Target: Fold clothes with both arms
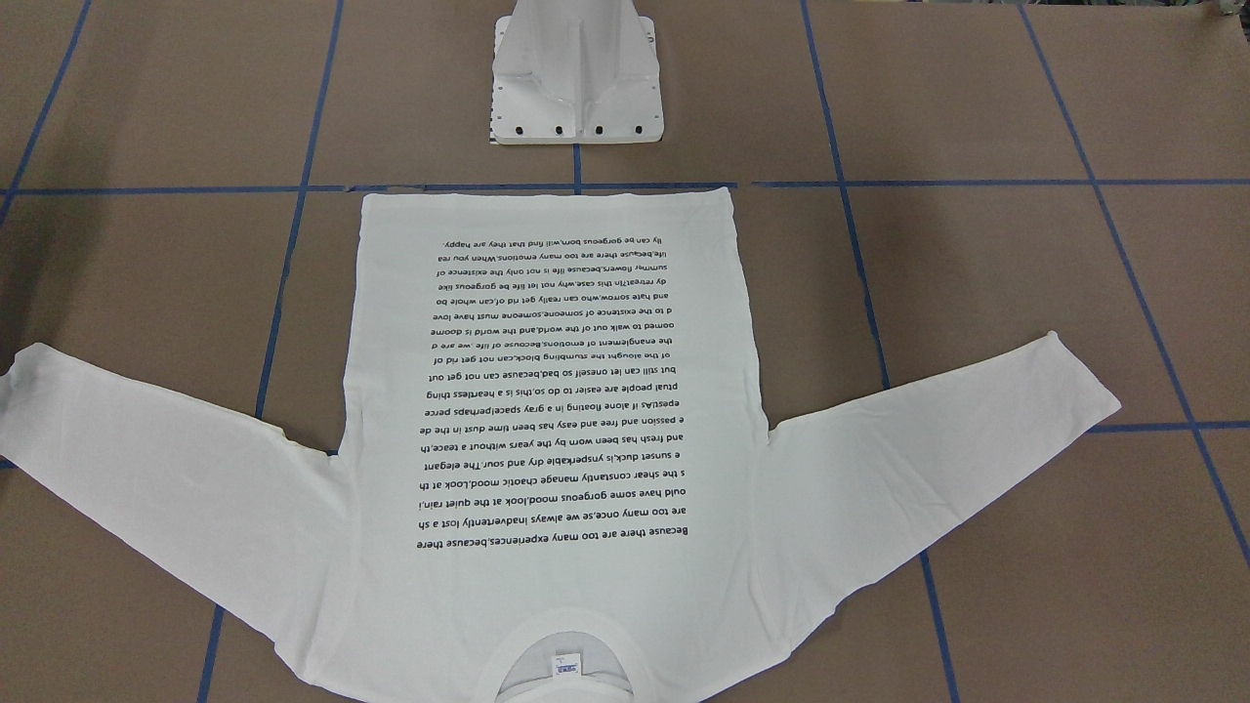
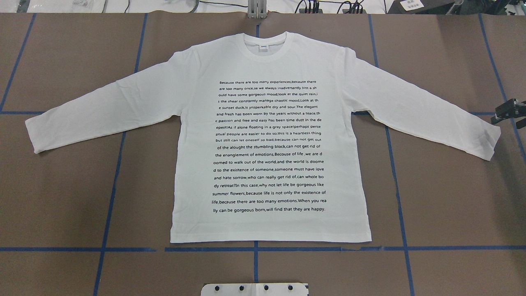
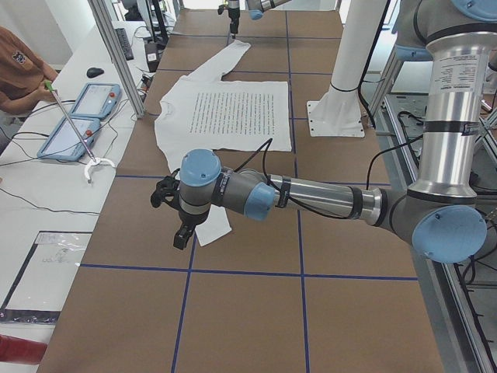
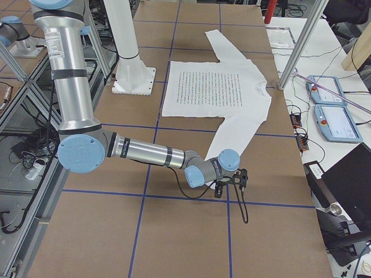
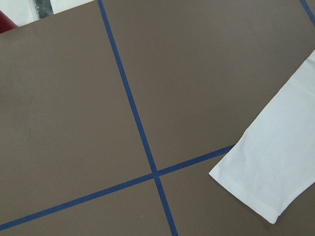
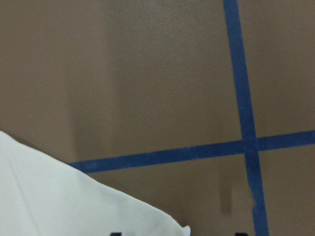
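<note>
White T-shirt (image 2: 271, 228) flat on table (image 2: 61, 197), sleeves (image 2: 102, 109) spread (print (image 2: 269, 146) facing up).

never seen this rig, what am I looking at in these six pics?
Two jointed robot arms, the left arm and the right arm, work at a brown table. Two pictures look down on it, one from behind the robot and one from across. Two look along it from its ends, and two come from cameras on the wrists. A white long-sleeved T-shirt lies flat, print up, sleeves spread. The left gripper and right gripper hover near the cuffs. Nothing is held; the jaws of both grippers are open.
</note>
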{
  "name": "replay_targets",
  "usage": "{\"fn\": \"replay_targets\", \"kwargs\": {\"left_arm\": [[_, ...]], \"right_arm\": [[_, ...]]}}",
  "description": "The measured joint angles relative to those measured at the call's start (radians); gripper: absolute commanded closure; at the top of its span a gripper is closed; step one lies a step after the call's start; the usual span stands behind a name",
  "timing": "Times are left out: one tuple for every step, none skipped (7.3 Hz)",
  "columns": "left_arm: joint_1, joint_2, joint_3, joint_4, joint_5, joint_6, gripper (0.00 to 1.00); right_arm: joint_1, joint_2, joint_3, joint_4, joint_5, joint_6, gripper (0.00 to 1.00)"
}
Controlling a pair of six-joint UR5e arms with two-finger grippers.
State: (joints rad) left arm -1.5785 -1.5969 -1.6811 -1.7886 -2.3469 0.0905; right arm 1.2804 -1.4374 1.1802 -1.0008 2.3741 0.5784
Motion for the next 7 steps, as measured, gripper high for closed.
{"fn": "replay_targets", "kwargs": {"left_arm": [[0.0, 0.0, 0.0, 0.0, 0.0, 0.0, 0.0], [0.0, 0.0, 0.0, 0.0, 0.0, 0.0, 0.0], [0.0, 0.0, 0.0, 0.0, 0.0, 0.0, 0.0], [0.0, 0.0, 0.0, 0.0, 0.0, 0.0, 0.0], [0.0, 0.0, 0.0, 0.0, 0.0, 0.0, 0.0], [0.0, 0.0, 0.0, 0.0, 0.0, 0.0, 0.0], [0.0, 0.0, 0.0, 0.0, 0.0, 0.0, 0.0]], "right_arm": [[-0.009, 0.005, -0.011, 0.002, -0.001, 0.001, 0.24], [-0.016, 0.008, -0.018, 0.002, -0.001, 0.001, 0.3], [-0.02, 0.009, -0.023, 0.002, 0.0, 0.001, 0.36], [-0.023, 0.009, -0.026, 0.002, 0.0, 0.001, 0.48], [-0.025, 0.009, -0.027, 0.002, 0.0, 0.002, 0.78], [-0.026, 0.01, -0.027, 0.002, 0.0, 0.006, 1.0], [-0.027, 0.012, -0.027, 0.001, 0.001, 0.013, 1.0]]}}
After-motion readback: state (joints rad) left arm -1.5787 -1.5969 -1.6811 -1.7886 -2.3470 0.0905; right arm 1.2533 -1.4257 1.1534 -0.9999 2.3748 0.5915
